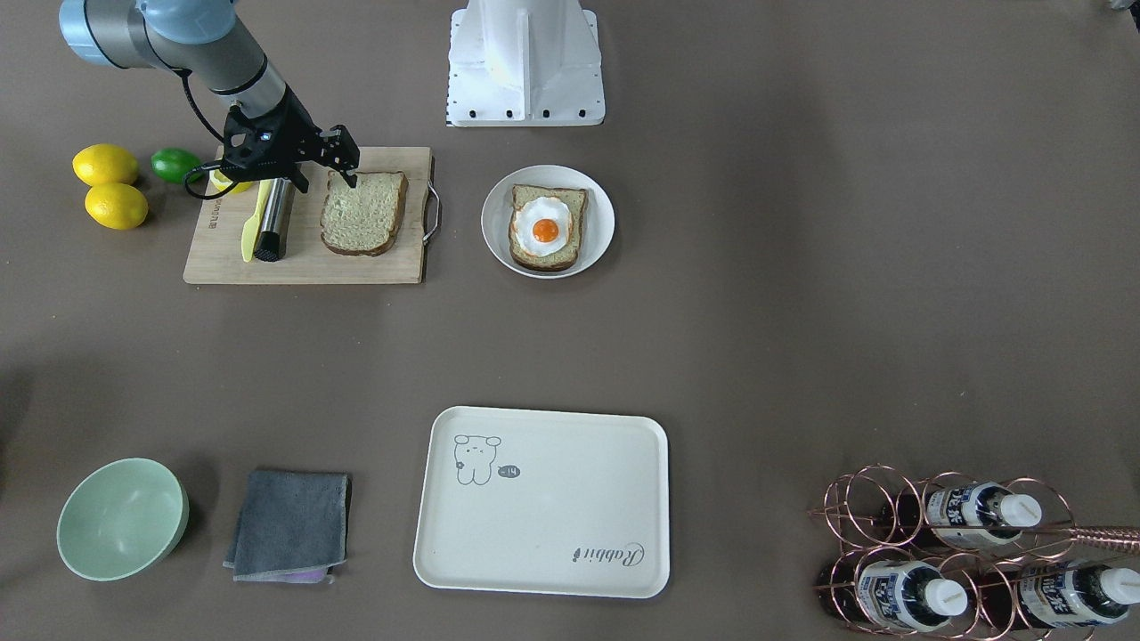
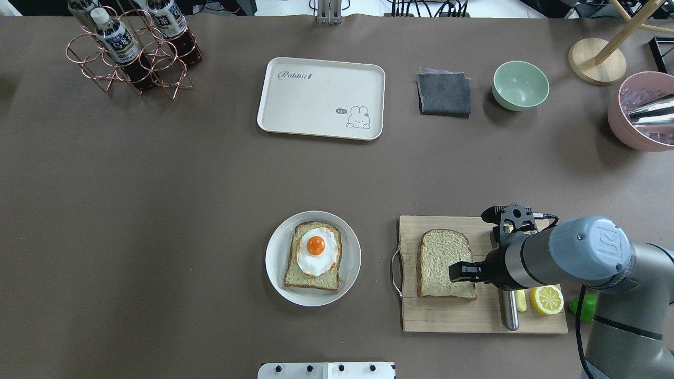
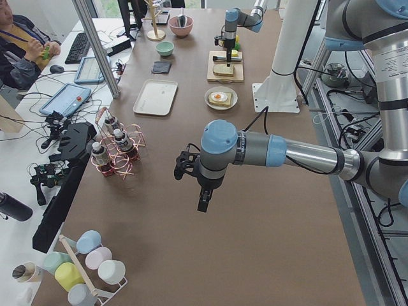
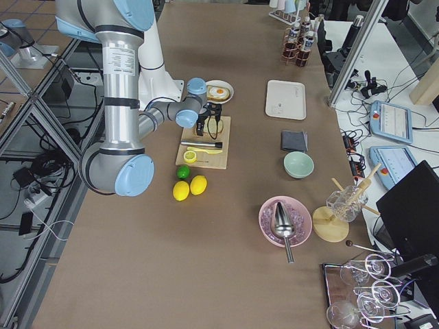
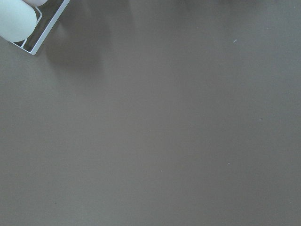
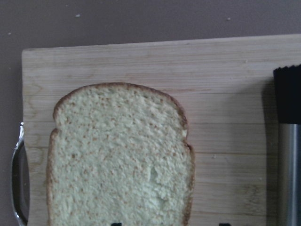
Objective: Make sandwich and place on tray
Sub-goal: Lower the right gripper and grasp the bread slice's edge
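A matte brown surface (image 2: 158, 210) is shown, flanked by aluminium posts and a side desk with tablets, where a person (image 3: 22, 48) is seated. The cream tray (image 2: 316, 105) lies at the middle of the far edge, with nothing on it. A copper bottle rack (image 2: 131, 58) stands in the far left corner. A grey cloth (image 2: 444, 93) and a green bowl (image 2: 520, 84) are set along the far edge toward the right.

The sandwich is not assembled. 1 bread slice (image 2: 300, 276) topped by the fried egg (image 2: 316, 250) lies on a white plate (image 2: 274, 263) near the middle of the robot-side edge. The 2nd, plain slice (image 2: 439, 258) lies flat on a wooden cutting board (image 2: 447, 316) just right of the plate, beside a metal-handled tool (image 2: 509, 313) and a lemon half (image 2: 547, 300). 2 lemons (image 1: 107, 165) and a lime (image 1: 175, 164) lie off the board's right end.

The right gripper (image 2: 476, 273) is held above the plain slice's robot-side edge with its fingers (image 1: 353, 176) spread apart and nothing grasped; 1 finger is over the bread, the other past its right side. Whether the slice is touched cannot be told.

The left gripper (image 3: 203, 197) hangs over bare surface, well apart from both slices and the tray; how far it is parted cannot be told.
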Controlling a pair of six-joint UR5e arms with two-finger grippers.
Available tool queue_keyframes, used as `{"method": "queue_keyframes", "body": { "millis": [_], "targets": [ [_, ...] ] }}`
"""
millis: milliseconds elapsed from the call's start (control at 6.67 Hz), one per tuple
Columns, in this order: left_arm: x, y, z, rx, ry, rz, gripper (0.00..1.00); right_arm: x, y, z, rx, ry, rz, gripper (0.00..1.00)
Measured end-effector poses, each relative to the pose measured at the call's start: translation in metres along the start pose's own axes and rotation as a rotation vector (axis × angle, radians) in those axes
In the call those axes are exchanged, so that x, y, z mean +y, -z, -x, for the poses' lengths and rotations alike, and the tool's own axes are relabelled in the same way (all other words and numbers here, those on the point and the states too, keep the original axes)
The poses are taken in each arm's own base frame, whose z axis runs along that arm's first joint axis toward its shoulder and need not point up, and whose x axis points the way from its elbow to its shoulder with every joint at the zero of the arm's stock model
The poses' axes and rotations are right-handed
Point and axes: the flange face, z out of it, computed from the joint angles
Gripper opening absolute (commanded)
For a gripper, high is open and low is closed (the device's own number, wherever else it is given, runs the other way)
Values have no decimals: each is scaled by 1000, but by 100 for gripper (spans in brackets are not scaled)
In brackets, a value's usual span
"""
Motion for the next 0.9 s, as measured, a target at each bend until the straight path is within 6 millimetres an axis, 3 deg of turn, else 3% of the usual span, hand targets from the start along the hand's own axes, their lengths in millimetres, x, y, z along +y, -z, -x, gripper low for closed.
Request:
{"method": "queue_keyframes", "body": {
  "millis": [450,900],
  "targets": [
    [1,-1,0,1,1,1,97,-5,-5,-2,8,-9,3,70],
    [1,-1,1,1,0,2,97,-24,-4,-3,4,-55,-12,64]
  ]
}}
